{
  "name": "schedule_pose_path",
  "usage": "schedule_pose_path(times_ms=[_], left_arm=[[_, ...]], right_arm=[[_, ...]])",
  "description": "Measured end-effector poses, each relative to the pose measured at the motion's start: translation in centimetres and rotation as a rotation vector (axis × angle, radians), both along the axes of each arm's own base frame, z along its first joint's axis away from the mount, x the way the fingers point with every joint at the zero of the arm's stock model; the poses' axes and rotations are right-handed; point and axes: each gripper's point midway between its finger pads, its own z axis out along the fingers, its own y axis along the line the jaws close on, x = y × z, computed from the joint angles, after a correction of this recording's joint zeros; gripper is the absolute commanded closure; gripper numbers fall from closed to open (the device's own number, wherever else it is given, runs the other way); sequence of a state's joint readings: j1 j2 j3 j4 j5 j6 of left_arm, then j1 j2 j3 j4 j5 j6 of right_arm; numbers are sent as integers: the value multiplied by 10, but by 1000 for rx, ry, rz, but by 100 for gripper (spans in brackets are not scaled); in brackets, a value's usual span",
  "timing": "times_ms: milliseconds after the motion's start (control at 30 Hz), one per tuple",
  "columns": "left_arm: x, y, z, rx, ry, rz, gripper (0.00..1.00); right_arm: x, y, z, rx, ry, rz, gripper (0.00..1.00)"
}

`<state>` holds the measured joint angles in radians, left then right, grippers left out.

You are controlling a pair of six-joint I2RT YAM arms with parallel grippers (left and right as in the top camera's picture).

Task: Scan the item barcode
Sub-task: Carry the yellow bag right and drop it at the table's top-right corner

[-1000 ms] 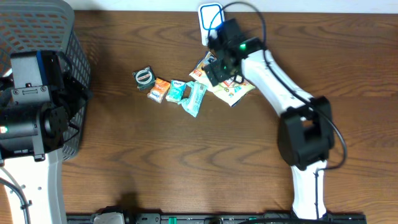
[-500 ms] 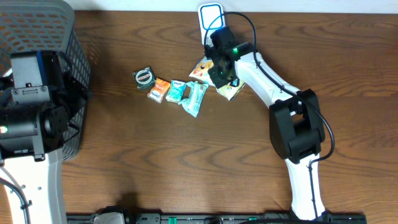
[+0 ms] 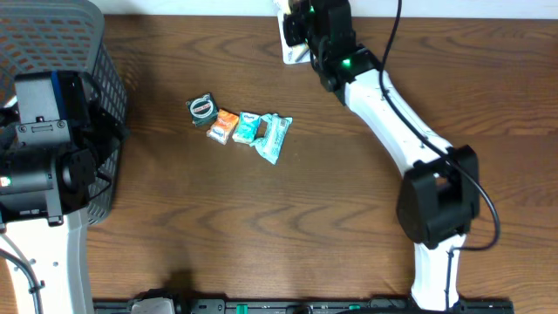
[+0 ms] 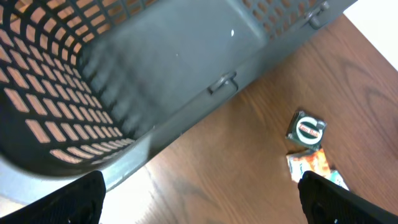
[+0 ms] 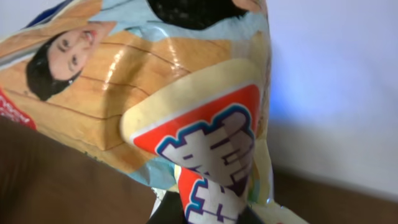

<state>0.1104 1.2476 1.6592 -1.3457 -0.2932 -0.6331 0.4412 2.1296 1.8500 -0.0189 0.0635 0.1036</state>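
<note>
One snack packet (image 5: 155, 112) clamped in right gripper (image 3: 303, 24); left gripper (image 4: 200, 198) spread wide above basket (image 4: 174, 56).

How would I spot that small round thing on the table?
Start at the grey basket on the left, then look right to the row of small packets. The round item sits at its left end, nearest the basket; its neighbours are flat, colourful wrappers.

Right arm (image 3: 392, 113) stretches to the far side, right pincer (image 3: 301, 26) clamped on a packet (image 5: 155, 93); left pincer (image 4: 202, 202) gapes wide.
</note>
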Motion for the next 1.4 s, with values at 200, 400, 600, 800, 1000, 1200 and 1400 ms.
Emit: schedule_pose_path(times_ms=[200, 400, 600, 800, 1000, 1200, 1400], left_arm=[[0, 0, 0, 0, 2, 0, 2], [0, 0, 0, 0, 2, 0, 2], [0, 0, 0, 0, 1, 0, 2], [0, 0, 0, 0, 1, 0, 3], [0, 0, 0, 0, 1, 0, 2], [0, 0, 0, 0, 0, 0, 3], [0, 0, 0, 0, 1, 0, 2]], right_arm=[[34, 15, -42, 52, -104, -6, 99], [49, 11, -82, 56, -115, -19, 99], [55, -1, -81, 58, -122, -39, 99], [59, -7, -71, 84, -158, -51, 99], [61, -10, -62, 108, -189, -57, 99], [67, -95, -74, 26, 0, -180, 99], [45, -257, -63, -78, 190, -499, 99]])
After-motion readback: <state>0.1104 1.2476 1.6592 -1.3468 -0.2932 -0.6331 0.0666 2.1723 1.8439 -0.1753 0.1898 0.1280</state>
